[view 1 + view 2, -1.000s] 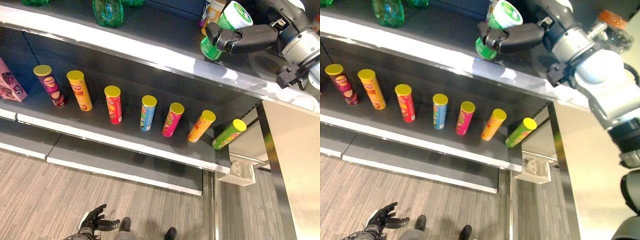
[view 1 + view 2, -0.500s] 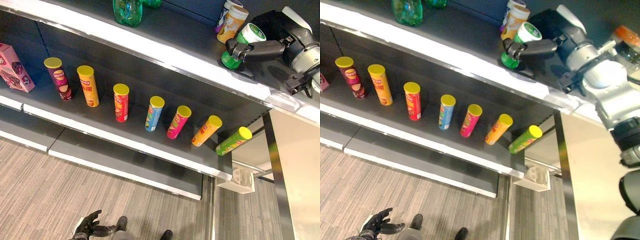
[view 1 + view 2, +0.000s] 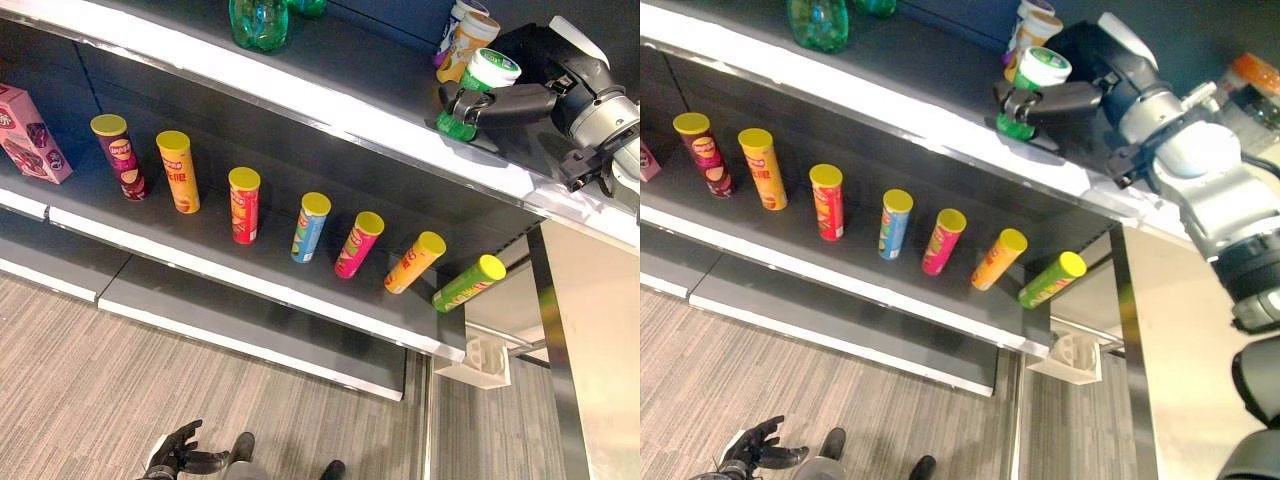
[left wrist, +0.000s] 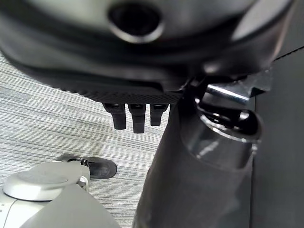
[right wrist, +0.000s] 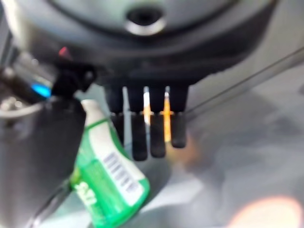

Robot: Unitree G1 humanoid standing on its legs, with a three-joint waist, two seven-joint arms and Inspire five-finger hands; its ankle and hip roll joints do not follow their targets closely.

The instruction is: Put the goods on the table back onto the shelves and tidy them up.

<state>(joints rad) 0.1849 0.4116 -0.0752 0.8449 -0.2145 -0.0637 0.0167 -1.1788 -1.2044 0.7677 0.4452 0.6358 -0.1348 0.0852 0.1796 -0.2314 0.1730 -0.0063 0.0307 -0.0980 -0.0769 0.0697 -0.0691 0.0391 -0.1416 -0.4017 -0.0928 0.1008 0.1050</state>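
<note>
A green cup with a white lid (image 3: 478,88) is clamped between the thumb and curled fingers of the right hand (image 3: 505,101), low over the upper shelf (image 3: 340,50) at about two o'clock in the left eye view. The cup's base appears to be at or just above the shelf surface; contact cannot be confirmed. Just beyond it, toward twelve o'clock, an orange cup (image 3: 463,41) and a further cup behind it are standing.

For the placement to be done well, the cup should be brought upright and its base seated flat before the fingers are released, and it should be kept back from the shelf's bright front edge. Enough gap should be left that the orange cup is not knocked as the fingers are opened.

The left hand (image 3: 183,452), fingers loosely spread and holding nothing, hangs above the floor at seven o'clock. On the middle shelf a row of yellow-lidded tubes (image 3: 310,226) is lined up.
</note>
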